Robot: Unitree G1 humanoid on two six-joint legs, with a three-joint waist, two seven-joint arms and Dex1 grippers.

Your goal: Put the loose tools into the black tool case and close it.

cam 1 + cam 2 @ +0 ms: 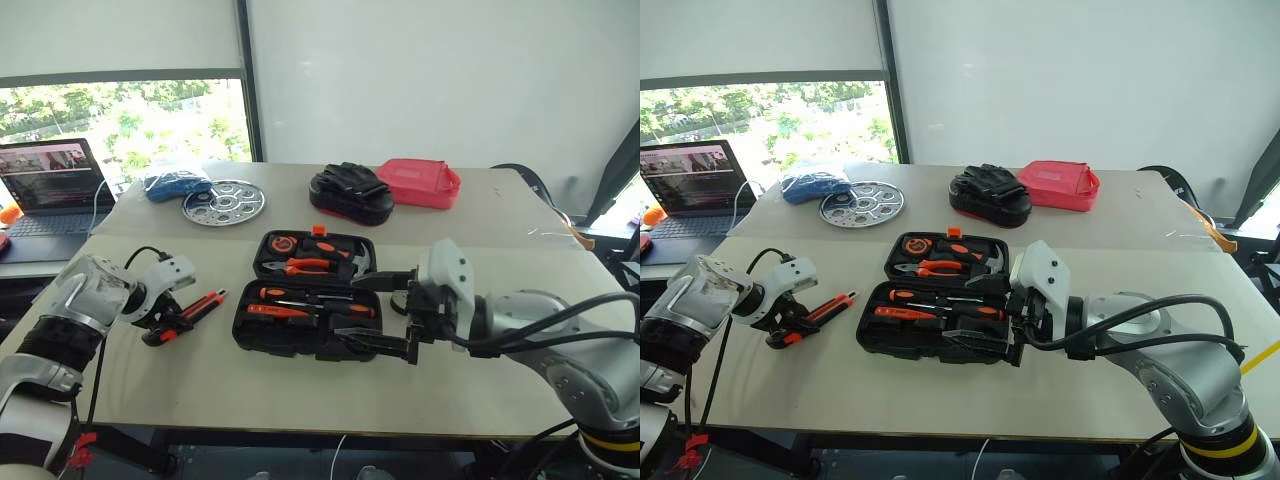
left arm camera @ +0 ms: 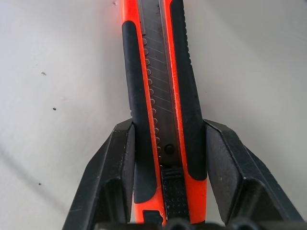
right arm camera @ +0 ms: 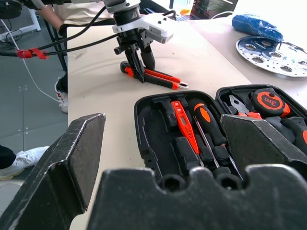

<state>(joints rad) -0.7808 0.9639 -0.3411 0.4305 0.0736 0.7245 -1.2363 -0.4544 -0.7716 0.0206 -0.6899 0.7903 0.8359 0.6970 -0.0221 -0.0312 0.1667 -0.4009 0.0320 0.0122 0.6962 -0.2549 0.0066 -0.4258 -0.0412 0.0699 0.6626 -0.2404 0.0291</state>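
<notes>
on the pale table left of the open black plastic tool case (image 1: 305, 307), the orange-black utility knife (image 2: 163, 96) lies flat, the left gripper (image 1: 165, 328) straddling its rear, jaws touching its sides. light, rigid, rubber-edged: grip there. the right gripper (image 1: 385, 315) gapes wide, empty.

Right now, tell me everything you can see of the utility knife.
The utility knife is a slim orange body with black rubbery side grips, a notched dark centre track and a ribbed black slider. It lies flat on the pale table, left of the open black tool case and apart from it. The left gripper straddles its slider end, a black finger against each side; it is not lifted.
</notes>
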